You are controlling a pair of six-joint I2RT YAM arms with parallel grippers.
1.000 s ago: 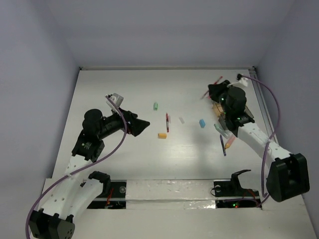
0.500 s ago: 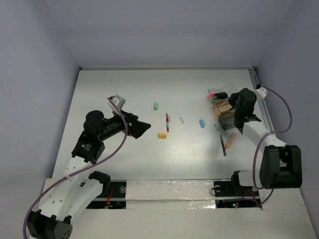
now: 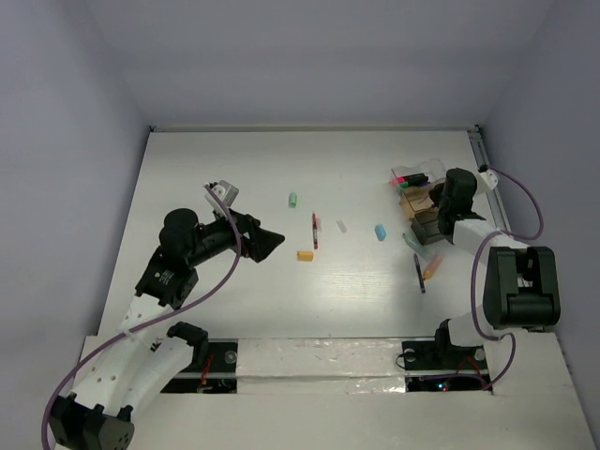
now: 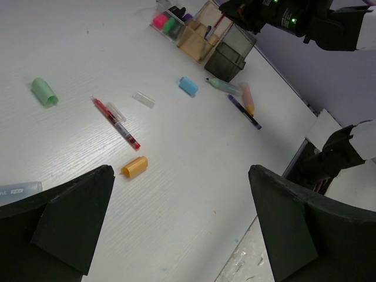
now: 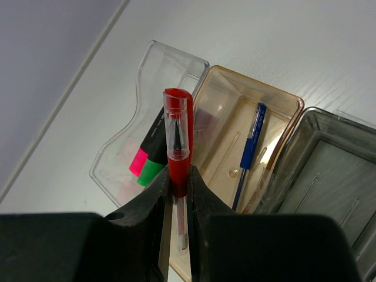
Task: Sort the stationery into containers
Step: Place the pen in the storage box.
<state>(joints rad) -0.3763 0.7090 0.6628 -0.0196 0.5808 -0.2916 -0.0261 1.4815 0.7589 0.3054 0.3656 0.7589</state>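
My right gripper is shut on a red pen and holds it over the containers at the table's right. The clear compartment holds a pink and a green highlighter. The tan compartment holds a blue pen. My left gripper is open and empty above the table's middle. Ahead of it lie a green marker cap, a second red pen, an orange marker cap and a blue marker cap.
A dark grey compartment adjoins the tan one. A clear pen cap lies by the red pen. A pale green item, an orange pen and a dark blue pen lie near the containers. The table's right rail is close.
My right arm has swung its wrist right and back, bringing the red pen from beyond the containers' left end to above them. My left arm has barely moved.
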